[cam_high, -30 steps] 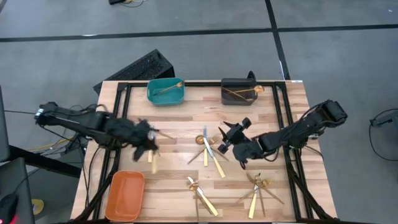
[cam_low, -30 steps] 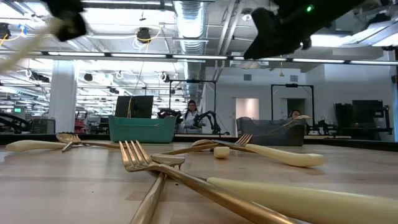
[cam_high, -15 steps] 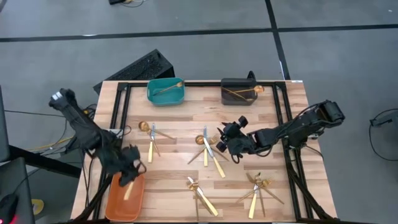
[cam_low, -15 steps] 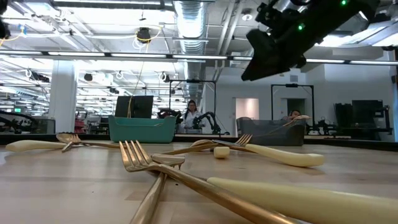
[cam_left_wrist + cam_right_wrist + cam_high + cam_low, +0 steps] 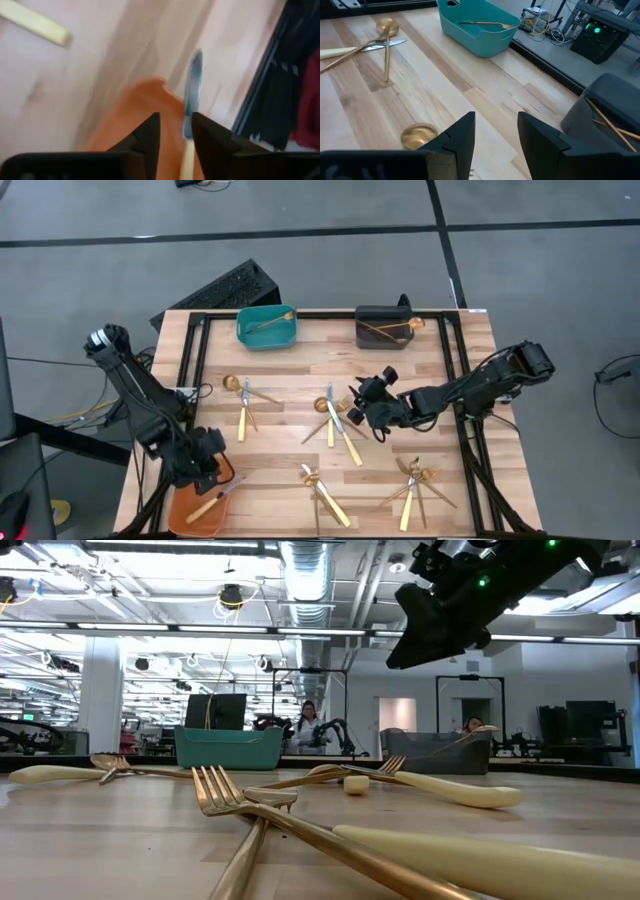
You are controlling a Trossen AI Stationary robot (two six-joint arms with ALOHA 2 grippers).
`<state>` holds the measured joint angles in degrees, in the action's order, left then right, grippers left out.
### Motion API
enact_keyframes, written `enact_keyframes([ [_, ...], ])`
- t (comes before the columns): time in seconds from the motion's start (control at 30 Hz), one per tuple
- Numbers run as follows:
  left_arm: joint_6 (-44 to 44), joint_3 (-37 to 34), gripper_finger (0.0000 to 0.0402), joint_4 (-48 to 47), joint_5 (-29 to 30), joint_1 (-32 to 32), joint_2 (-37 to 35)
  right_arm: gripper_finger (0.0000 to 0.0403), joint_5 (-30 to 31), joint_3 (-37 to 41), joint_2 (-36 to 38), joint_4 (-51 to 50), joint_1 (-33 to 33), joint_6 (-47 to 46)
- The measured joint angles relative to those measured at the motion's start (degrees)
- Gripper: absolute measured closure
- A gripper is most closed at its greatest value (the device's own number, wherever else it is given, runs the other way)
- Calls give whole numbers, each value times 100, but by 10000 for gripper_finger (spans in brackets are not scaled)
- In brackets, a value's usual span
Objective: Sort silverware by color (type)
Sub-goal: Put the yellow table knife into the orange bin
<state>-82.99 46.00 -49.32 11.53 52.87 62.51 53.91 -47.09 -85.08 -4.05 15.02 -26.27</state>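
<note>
The silverware lies in small heaps of gold forks, spoons and knives on the wooden table: one far left point(image 5: 240, 395), one in the middle point(image 5: 335, 420), and two near the front point(image 5: 325, 495) point(image 5: 415, 485). My left gripper point(image 5: 203, 470) hovers open over the orange bin point(image 5: 185, 505) at the near left corner. A knife point(image 5: 215, 498) lies slantwise in that bin, and its silver blade point(image 5: 192, 90) reaches over the rim. My right gripper point(image 5: 365, 410) hangs open above the table beside the middle heap, over a spoon bowl point(image 5: 417, 135).
At the far edge stand a teal bin point(image 5: 267, 327) with one gold piece and a dark grey bin point(image 5: 385, 328) with a few. A black frame runs along the table's left and right sides. In the low view a fork point(image 5: 230, 795) lies close in front.
My left gripper has swung from the far left heap to the orange bin at the near left corner, carrying a knife. That knife now lies in the bin below the gripper. My right gripper has hardly moved sideways, still over the middle heap.
</note>
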Motion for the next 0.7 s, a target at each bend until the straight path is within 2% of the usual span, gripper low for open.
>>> enact_keyframes([
  [0.2, -9, 0, 254, -508, 1081, -182, -378, 230, 0, 0, 0, 9, -44, 281],
  [0.37, 766, 0, 246, -512, 2421, -387, -563, 230, -45, 0, 0, -14, -50, 422],
  [0.47, 1117, 0, 246, -497, 3234, -532, -498, 230, -699, 0, 2, -20, -119, 282],
  [0.57, 1423, 0, 246, -354, 3660, -756, -324, 230, -1544, 0, 2, -228, -305, -134],
  [0.7, 1669, 0, 246, -23, 4113, -1024, 34, 230, -1992, 0, 2, -863, -494, -669],
])
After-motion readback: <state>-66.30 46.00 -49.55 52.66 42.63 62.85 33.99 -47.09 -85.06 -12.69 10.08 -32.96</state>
